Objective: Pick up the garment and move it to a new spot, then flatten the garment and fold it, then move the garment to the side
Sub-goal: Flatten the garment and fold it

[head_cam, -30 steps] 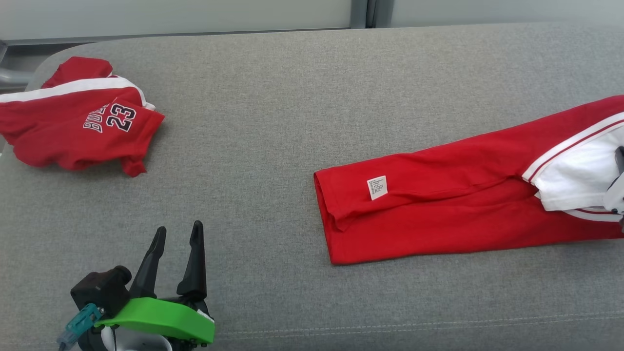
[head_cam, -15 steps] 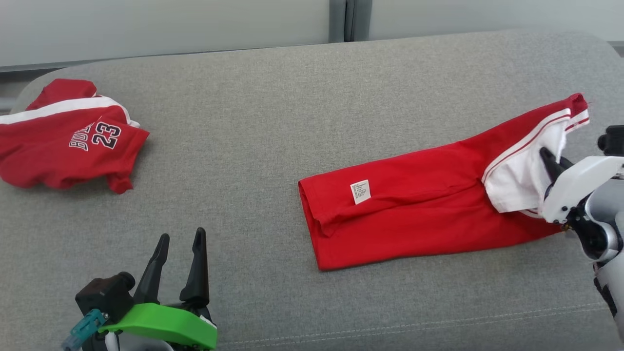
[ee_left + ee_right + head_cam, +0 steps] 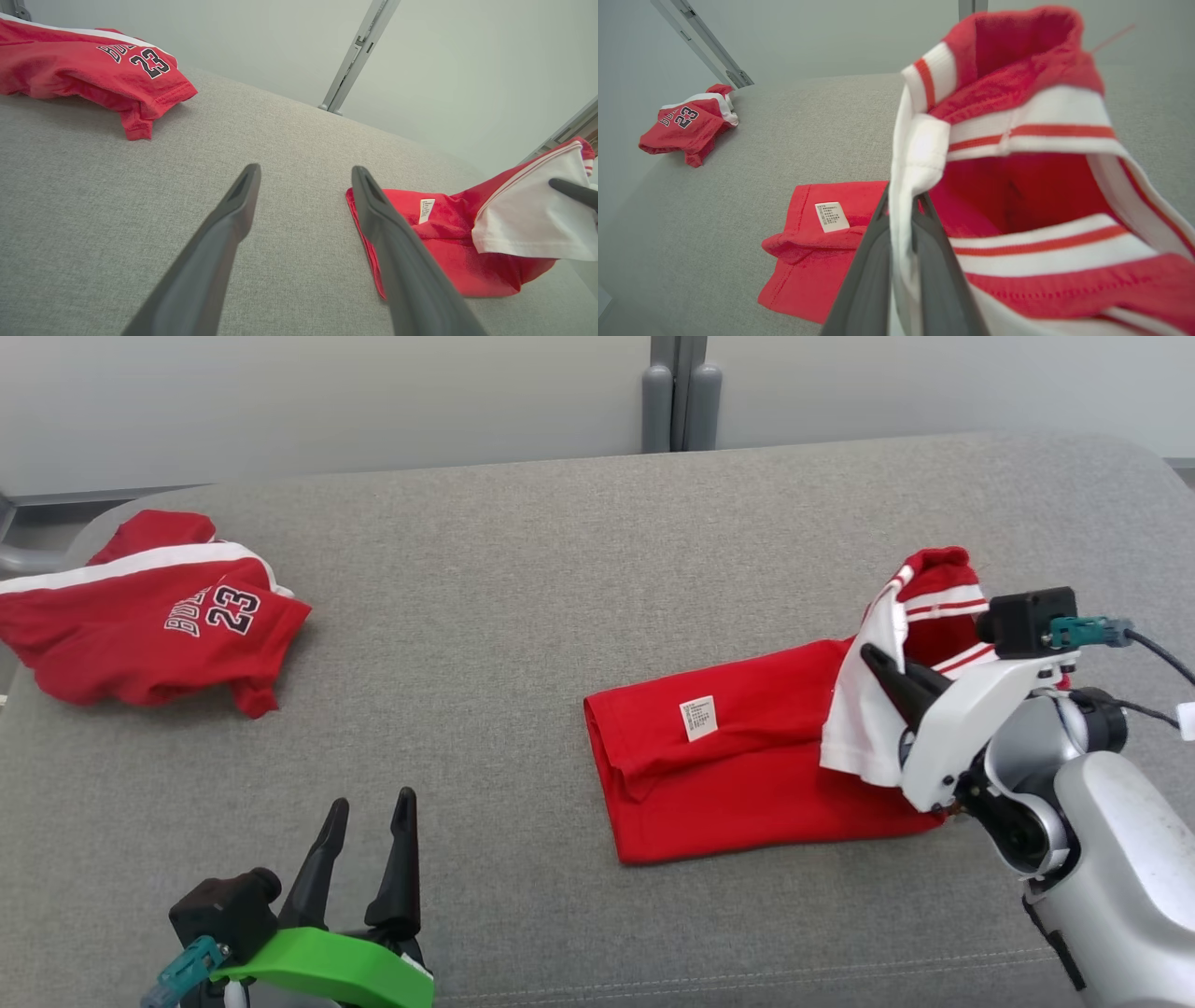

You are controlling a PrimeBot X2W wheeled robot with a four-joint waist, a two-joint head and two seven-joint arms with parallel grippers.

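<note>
Garment point(image 3: 747, 775) cloth, a white hem, is pinched tight between the two dark fingers point(image 3: 873, 261) of the right gripper point(image 3: 873, 658). The right wrist view gives this grip up close, along with the open band of white-and-red stripes bunched above it. The head view takes in the whole piece: red cloth with a white panel, its right end lifted off the grey cushion point(image 3: 523, 569), its left end lying flat, right of the middle. A white care label point(image 3: 698, 719) sits on the flat part; its print is too small to read. The left gripper point(image 3: 372, 800) hovers at the near left, and the left wrist view shows its fingers spread wide with nothing between them. At the far left lies a crumpled red jersey point(image 3: 159, 616) lettered "23" beside a partly hidden "BUL".
</note>
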